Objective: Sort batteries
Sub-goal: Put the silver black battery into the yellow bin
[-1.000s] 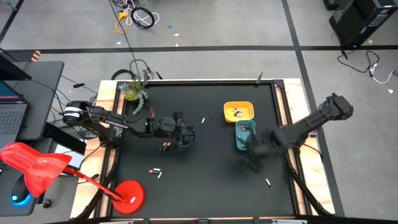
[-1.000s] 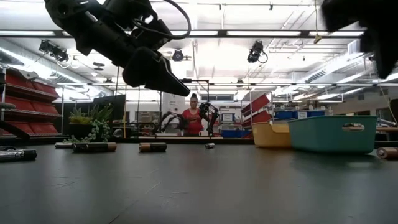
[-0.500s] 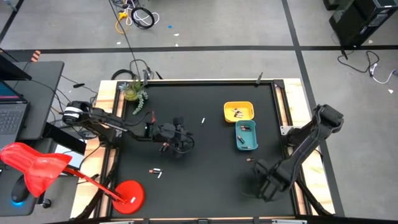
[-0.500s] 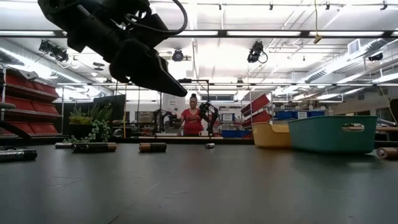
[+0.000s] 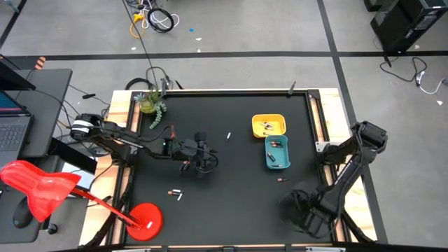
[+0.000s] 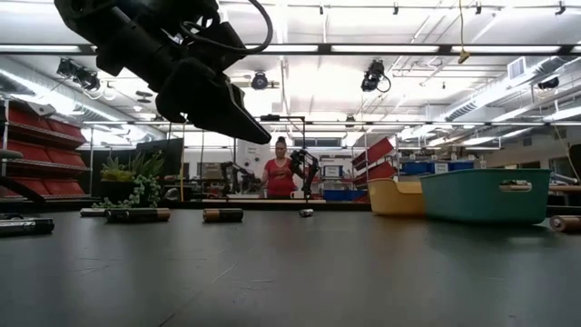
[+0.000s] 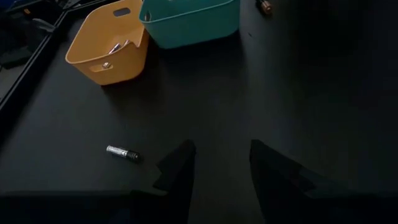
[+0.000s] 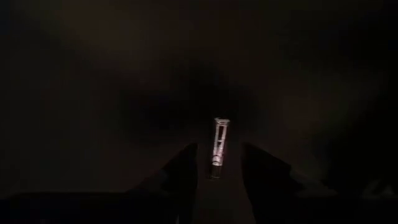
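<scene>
My left gripper (image 5: 204, 158) hovers open over the table's left middle, nothing between its fingers (image 7: 220, 152); a small battery (image 7: 122, 152) lies on the mat just ahead of it. My right gripper (image 5: 308, 213) points down near the table's near right corner. It stands open (image 8: 219, 160), and a pale battery (image 8: 217, 148) lies on the mat in line with the gap between its fingers. Other batteries lie loose on the mat (image 5: 228, 135) (image 5: 185, 166) (image 5: 175, 193) (image 5: 281, 180). More batteries lie in the yellow tray (image 5: 269, 126) and the teal tray (image 5: 277, 152).
The two trays stand side by side right of centre (image 6: 397, 196) (image 6: 486, 195). A small potted plant (image 5: 150, 102) stands at the far left corner. A red lamp (image 5: 140, 218) sits at the near left. A person stands in the room beyond the table (image 6: 275, 174).
My right gripper has swung from beside the teal tray toward the table's near right corner, sinking and rolling as it went, and now stands over the pale battery there. It has left the low view.
</scene>
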You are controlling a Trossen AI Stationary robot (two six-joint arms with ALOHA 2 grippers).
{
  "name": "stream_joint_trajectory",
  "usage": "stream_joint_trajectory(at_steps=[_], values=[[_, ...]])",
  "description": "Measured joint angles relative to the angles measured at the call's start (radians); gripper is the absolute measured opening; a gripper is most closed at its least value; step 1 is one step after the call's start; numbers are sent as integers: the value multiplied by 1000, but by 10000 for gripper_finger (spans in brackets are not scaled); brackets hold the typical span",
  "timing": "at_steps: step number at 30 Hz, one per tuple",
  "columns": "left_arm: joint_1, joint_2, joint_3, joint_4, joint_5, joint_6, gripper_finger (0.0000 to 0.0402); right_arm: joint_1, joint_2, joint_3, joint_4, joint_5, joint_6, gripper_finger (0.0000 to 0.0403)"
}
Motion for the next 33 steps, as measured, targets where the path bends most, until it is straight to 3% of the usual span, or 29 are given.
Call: stream_joint_trajectory(at_steps=[14, 17, 23, 30, 33], values=[[0, 0, 0, 0, -2, -5, 156, 42, -6, -178, 238, 45, 85, 127], [0, 0, 0, -1, -2, -5, 156, 28, -7, -197, 242, 21, 90, 109], [0, 0, 0, -7, -3, -6, 156, -13, -7, -198, 223, -11, 35, 20], [0, 0, 0, -26, -3, -7, 156, -47, -4, -192, 217, -18, -34, 21], [0, 0, 0, -26, -3, -7, 156, -54, 1, -173, 181, 36, -56, 20]])
